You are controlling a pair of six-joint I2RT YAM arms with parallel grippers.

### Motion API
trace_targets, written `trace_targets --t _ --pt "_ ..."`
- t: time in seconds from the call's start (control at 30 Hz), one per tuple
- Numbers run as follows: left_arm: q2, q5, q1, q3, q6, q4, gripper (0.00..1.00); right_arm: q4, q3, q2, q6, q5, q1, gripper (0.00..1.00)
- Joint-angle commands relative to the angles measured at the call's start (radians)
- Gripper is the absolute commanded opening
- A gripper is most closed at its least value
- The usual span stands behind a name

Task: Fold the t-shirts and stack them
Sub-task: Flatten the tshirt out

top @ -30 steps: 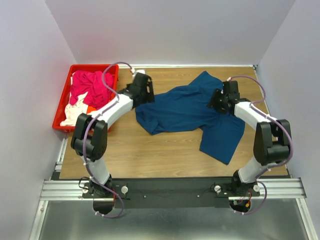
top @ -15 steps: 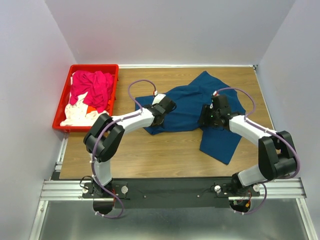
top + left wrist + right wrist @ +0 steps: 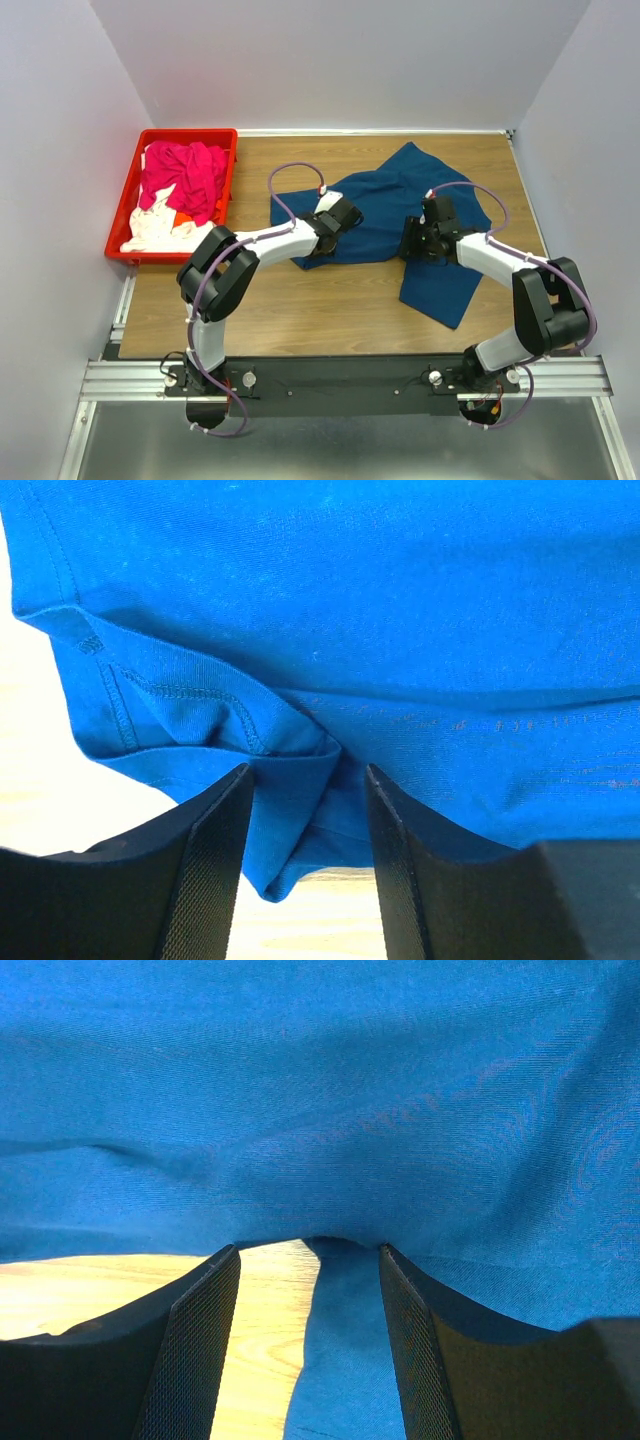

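Navy knit between the fingers of the left claw [image 3: 305, 780]: is closing around a doubled fold at the hem of the navy t-shirt [image 3: 350, 610], fingers still apart and not yet gripping it. Stitched seam curving just above the fold. Pale wood of the surface [image 3: 30, 730] beside and below the cloth. Seen from above, sits low on the left half of the shirt, near its front edge, with the white forearm reaching in from the left.

At the right claw [image 3: 308, 1250]: stands released, fingers apart, with bare wood and a lower layer of blue cloth showing in the gap. Meets the shirt's edge right at the fingertips, with nothing pinched between them. Seen from above, rests on the right half of the shirt, where a long flap runs down toward the near right.

Around both claws: lies spread and rumpled across the middle and right of the surface, not yet folded. Points one corner toward the far wall and one lobe toward the near right edge. Shows soft creases and a shadowed ridge across the cloth in the right wrist view.

Farther left, well apart from that shirt: red plastic crate [image 3: 188, 133] at the far left corner of the surface. Holds a magenta-pink t-shirt [image 3: 185, 175] heaped on top, a white t-shirt [image 3: 148, 228] along its near left side, and a small patch of orange t-shirt [image 3: 181, 215] between the two.
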Motion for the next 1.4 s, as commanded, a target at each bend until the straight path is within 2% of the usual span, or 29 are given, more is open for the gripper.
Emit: trace_targets --t 0.0,0.23,0.33,0.4,0.6,0.83,0.93,1.03,1.17,1.23,1.27,1.3,1.37 --pt "0.004 -0.041 -0.002 -0.014 -0.009 0.012 0.54 0.009 -0.014 0.020 0.000 0.034 0.008 0.65" --pt "-0.013 -0.075 0.036 -0.060 -0.012 0.004 0.44 0.007 -0.021 0.009 0.005 0.053 0.008 0.65" --pt "-0.041 -0.076 0.050 -0.078 -0.009 0.011 0.34 0.007 -0.023 0.013 0.006 0.057 0.008 0.65" --pt "-0.059 -0.081 0.063 -0.092 -0.015 0.008 0.17 0.007 -0.024 0.015 0.008 0.063 0.008 0.65" --pt "-0.240 -0.093 0.126 -0.184 -0.058 -0.002 0.15 0.007 -0.029 0.000 0.009 0.086 0.008 0.65" --pt "-0.566 0.011 0.275 -0.432 -0.160 0.052 0.15 0.006 -0.035 0.015 0.032 0.133 0.007 0.65" --pt "-0.648 0.112 0.303 -0.520 -0.207 0.086 0.18 0.004 -0.031 0.017 0.036 0.123 0.007 0.65" --pt "-0.745 0.191 0.309 -0.586 -0.276 0.106 0.32 0.003 -0.024 0.003 0.034 0.096 0.007 0.65" --pt "-0.875 0.196 0.312 -0.624 -0.332 0.072 0.56 -0.002 -0.017 -0.029 0.029 0.090 0.007 0.65" --pt "-0.910 0.186 0.323 -0.624 -0.342 0.057 0.60 -0.005 -0.017 -0.036 0.029 0.093 0.005 0.65" --pt "-0.939 0.191 0.324 -0.626 -0.340 0.058 0.68 -0.005 -0.017 -0.036 0.034 0.101 0.007 0.65" --pt "-0.946 0.198 0.326 -0.627 -0.337 0.064 0.71 -0.005 -0.017 -0.033 0.036 0.103 0.007 0.65" --pt "-0.938 0.217 0.326 -0.624 -0.333 0.069 0.74 -0.005 -0.015 -0.026 0.045 0.113 0.007 0.65"
